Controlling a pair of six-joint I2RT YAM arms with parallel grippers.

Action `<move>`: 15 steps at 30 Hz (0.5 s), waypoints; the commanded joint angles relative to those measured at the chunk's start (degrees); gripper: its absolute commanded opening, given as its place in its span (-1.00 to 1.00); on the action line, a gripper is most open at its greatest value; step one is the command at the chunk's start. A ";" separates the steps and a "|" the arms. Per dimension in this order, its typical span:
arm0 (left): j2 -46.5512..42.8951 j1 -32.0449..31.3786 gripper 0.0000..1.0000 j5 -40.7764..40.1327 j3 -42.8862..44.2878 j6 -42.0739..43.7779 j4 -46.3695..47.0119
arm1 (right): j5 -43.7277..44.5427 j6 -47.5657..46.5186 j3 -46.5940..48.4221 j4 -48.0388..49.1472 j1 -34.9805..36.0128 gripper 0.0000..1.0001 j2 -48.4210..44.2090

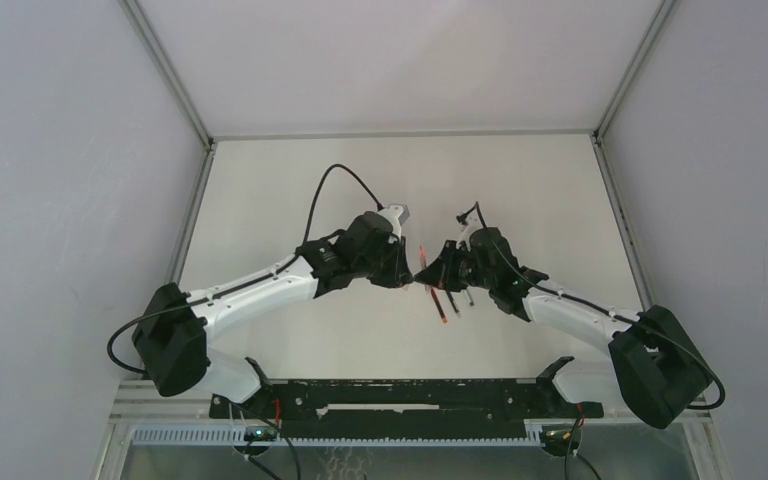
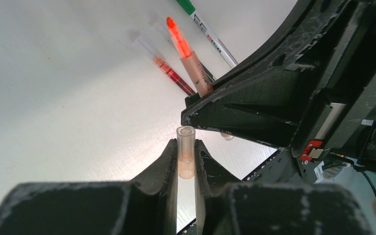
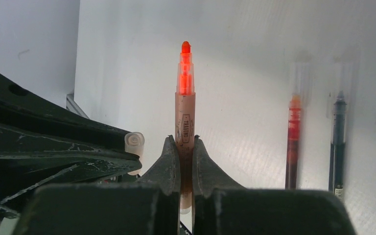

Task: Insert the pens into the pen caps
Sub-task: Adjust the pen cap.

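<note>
My left gripper (image 2: 186, 147) is shut on a short, pale, reddish-tinted pen cap (image 2: 185, 139), which sticks out past the fingertips. My right gripper (image 3: 185, 142) is shut on a red pen (image 3: 185, 105) with a pale barrel, its bright red tip pointing away. The two grippers meet over the table's middle, left (image 1: 405, 275) and right (image 1: 432, 275). In the right wrist view the cap (image 3: 133, 144) sits left of the pen's barrel and apart from it. The held pen (image 2: 188, 58) also shows in the left wrist view, above the cap.
On the table under the grippers lie another red pen (image 3: 293, 142), a black pen (image 3: 338, 142) and a green pen (image 2: 205, 29), side by side (image 1: 455, 300). The right gripper's dark body (image 2: 284, 98) fills the right of the left wrist view.
</note>
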 commanded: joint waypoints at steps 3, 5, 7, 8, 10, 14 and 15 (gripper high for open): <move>-1.76 -0.02 -0.70 0.21 3.17 0.62 1.90 | -4.79 0.75 2.25 4.87 0.04 -1.00 1.04; -1.50 -0.05 -0.70 0.36 2.96 0.38 1.98 | -5.95 1.29 2.25 6.13 0.04 -1.00 0.98; -1.40 0.00 -0.69 0.59 2.75 0.27 2.28 | -7.16 2.04 2.25 7.29 0.05 -1.00 0.94; -1.34 0.01 -0.69 0.66 2.72 0.26 2.38 | -7.78 2.38 2.25 7.80 0.04 -1.00 0.96; -1.03 -0.05 -0.68 0.78 2.76 0.18 2.43 | -8.70 3.40 2.25 8.93 -0.04 -1.00 1.03; -0.70 -0.07 -0.65 1.49 2.81 -0.01 2.80 | -9.98 4.82 2.25 10.54 -0.13 -1.00 1.30; -0.70 0.00 -0.63 1.46 2.73 -0.01 2.86 | -10.35 5.14 2.25 10.89 -0.21 -1.00 1.38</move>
